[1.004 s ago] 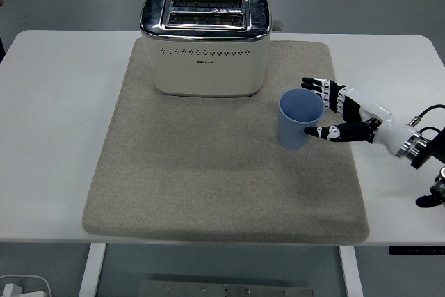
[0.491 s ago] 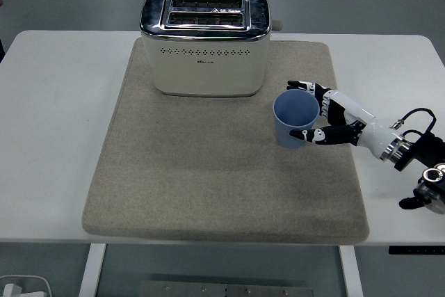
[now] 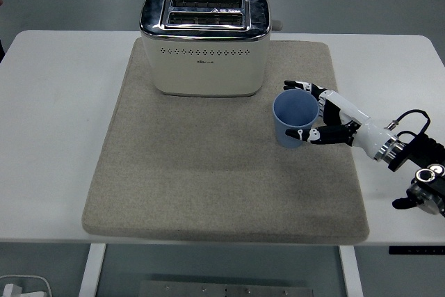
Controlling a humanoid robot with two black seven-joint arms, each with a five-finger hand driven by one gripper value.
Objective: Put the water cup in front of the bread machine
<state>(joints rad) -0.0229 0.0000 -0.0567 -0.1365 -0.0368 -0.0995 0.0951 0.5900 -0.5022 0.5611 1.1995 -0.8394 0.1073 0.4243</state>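
Observation:
A light blue water cup (image 3: 293,119) stands upright on the beige mat (image 3: 208,172), to the right of and a little nearer than the cream and chrome bread machine (image 3: 206,41) at the mat's back. My right hand (image 3: 321,113) comes in from the right edge. Its fingers curl around the cup's right side, with the thumb at the cup's near side. The left arm is out of view.
The mat covers the middle of the white table (image 3: 49,123). My right wrist and its cable (image 3: 410,147) lie over the table's right part, past the mat's right edge.
My right hand has pushed in to the left and closed around the cup. The cup has shifted a little to the left, toward the bread machine.

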